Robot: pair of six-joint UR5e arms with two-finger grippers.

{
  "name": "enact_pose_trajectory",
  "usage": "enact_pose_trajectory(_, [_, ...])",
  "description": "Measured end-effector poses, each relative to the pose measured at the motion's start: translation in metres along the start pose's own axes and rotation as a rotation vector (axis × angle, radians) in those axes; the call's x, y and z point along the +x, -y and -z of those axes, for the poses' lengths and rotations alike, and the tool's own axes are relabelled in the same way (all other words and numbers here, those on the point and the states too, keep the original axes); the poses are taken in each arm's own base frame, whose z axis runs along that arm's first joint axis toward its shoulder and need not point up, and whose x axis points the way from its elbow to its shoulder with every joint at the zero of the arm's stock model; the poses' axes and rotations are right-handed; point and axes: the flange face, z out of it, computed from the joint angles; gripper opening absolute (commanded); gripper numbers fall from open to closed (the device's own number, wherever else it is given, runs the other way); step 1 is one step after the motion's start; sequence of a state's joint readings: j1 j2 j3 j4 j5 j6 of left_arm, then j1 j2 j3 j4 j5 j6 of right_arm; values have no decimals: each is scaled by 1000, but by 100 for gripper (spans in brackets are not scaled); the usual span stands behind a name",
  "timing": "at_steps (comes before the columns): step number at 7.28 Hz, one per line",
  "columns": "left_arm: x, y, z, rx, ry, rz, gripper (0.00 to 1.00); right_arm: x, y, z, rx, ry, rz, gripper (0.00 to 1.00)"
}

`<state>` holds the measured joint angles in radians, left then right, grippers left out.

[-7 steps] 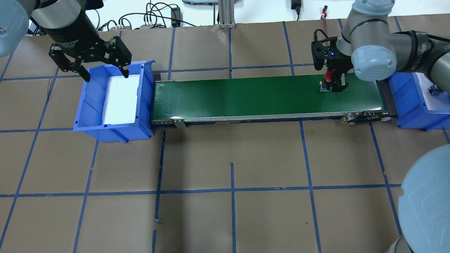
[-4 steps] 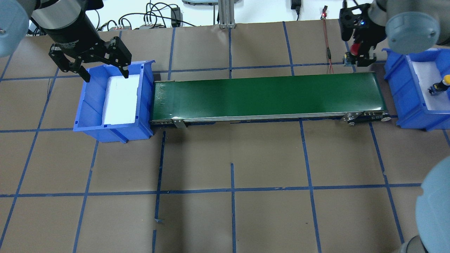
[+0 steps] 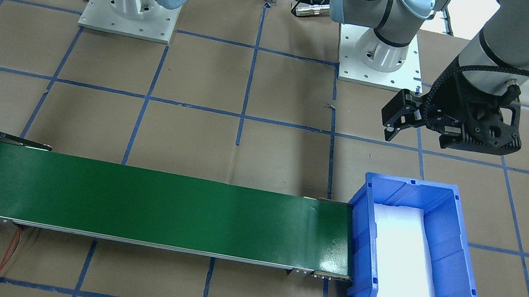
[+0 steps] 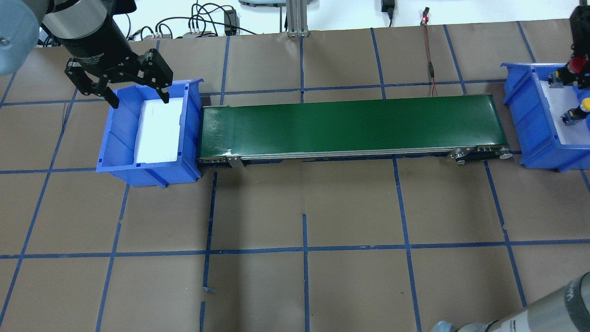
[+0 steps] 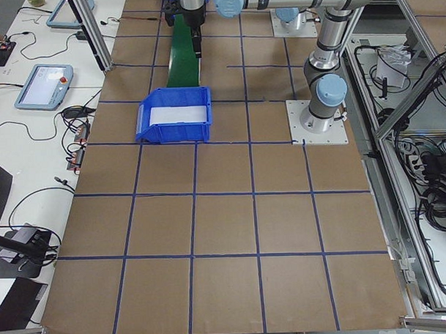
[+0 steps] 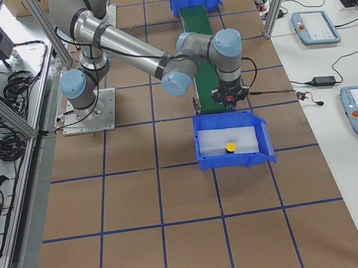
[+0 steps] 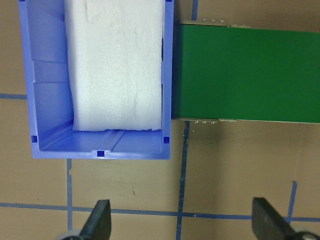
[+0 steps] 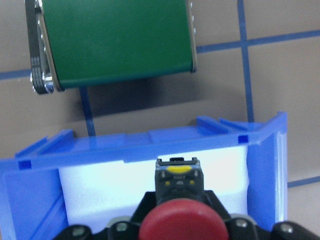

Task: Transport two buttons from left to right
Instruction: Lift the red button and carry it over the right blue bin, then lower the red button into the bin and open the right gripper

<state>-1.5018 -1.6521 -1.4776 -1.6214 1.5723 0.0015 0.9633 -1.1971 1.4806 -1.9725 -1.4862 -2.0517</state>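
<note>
Brown paper ruled w/ blue-tape squares is covering the bench [image 4: 304, 286], which is sitting inside an aluminium-frame cell. Operators' side tables are running along its far long side, carrying teach pendants [image 6: 313, 27] and loose cables.

A green conveyor belt [image 4: 350, 124] is lying across the bench btwn two blue bins, one just beside each end, both lined w/ white foam: the L bin [image 4: 107, 143] and the R bin [image 4: 518, 106]. A red-black wire [image 4: 429, 60] is trailing over the paper behind the belt. The arms' white base plates [image 3: 130, 10] are sitting on the robot side.

The R bin's wall is rising btwn the belt end and the foam pad.

The left gripper [image 4: 138, 99] is hanging high by the L bin, jaws spreading wide and gripping nothing. The right gripper [image 8: 179, 202] is hovering over the R bin, jaws clamping the red button [image 8: 181, 227] by its dark body, cap facing the wrist cam. The yellow button [image 4: 584, 106] is resting on the foam in the same bin, apart from the held one.
</note>
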Motion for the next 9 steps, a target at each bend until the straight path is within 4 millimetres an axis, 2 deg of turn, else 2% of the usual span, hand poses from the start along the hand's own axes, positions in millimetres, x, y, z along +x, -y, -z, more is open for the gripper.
enact_pose_trajectory(1, [0,0,0,-1,0,1,100,-1,-27,-20,20,9,17,9])
enact_pose_trajectory(2, [0,0,0,-1,0,2,100,0,-38,-38,36,18,25,9])
enact_pose_trajectory(3, [0,0,-1,-2,0,3,100,3,-40,-59,51,38,30,9])
enact_pose_trajectory(4, [0,0,-1,-3,0,3,100,7,-41,-87,66,61,34,27])
enact_pose_trajectory(5, [0,0,-2,-3,-1,4,100,10,-43,-108,73,71,33,80])
enact_pose_trajectory(6, [0,0,-2,-3,-1,4,100,11,-43,-119,77,76,29,99])
enact_pose_trajectory(8, [0,0,-2,-4,-1,5,100,11,-42,-128,81,86,5,100])
enact_pose_trajectory(9, [0,0,-2,-3,-1,5,100,13,-39,-126,77,88,-3,100])
